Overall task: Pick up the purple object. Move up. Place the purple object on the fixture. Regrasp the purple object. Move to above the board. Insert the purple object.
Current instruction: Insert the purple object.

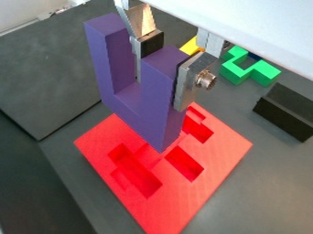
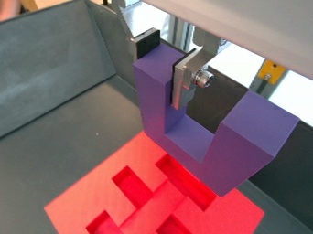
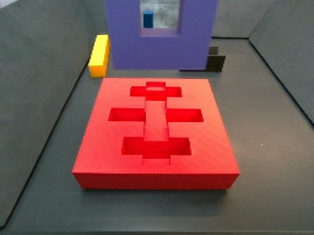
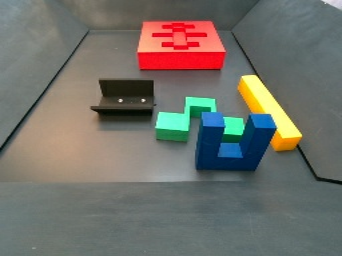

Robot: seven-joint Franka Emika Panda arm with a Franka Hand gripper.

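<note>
My gripper (image 1: 159, 71) is shut on one prong of the purple object (image 1: 128, 87), a U-shaped block whose prongs point up towards the wrist. Both wrist views show it, with the silver fingers (image 2: 189, 78) clamping the prong of the purple object (image 2: 226, 137). The block hangs with its base down above the red board (image 1: 159, 178), over the recessed cutouts (image 2: 153, 187). In a side view the purple object (image 3: 160, 50) hovers over the board's (image 3: 153, 165) far end. The fixture (image 4: 124, 98) stands empty in front of the board (image 4: 182, 45). The other side view shows neither gripper nor purple object.
A green block (image 4: 187, 118), a blue two-pronged piece (image 4: 238, 140) and a yellow bar (image 4: 267, 110) lie near the fixture. The yellow bar (image 3: 98, 55) lies beside the board's far corner. Grey walls ring the floor.
</note>
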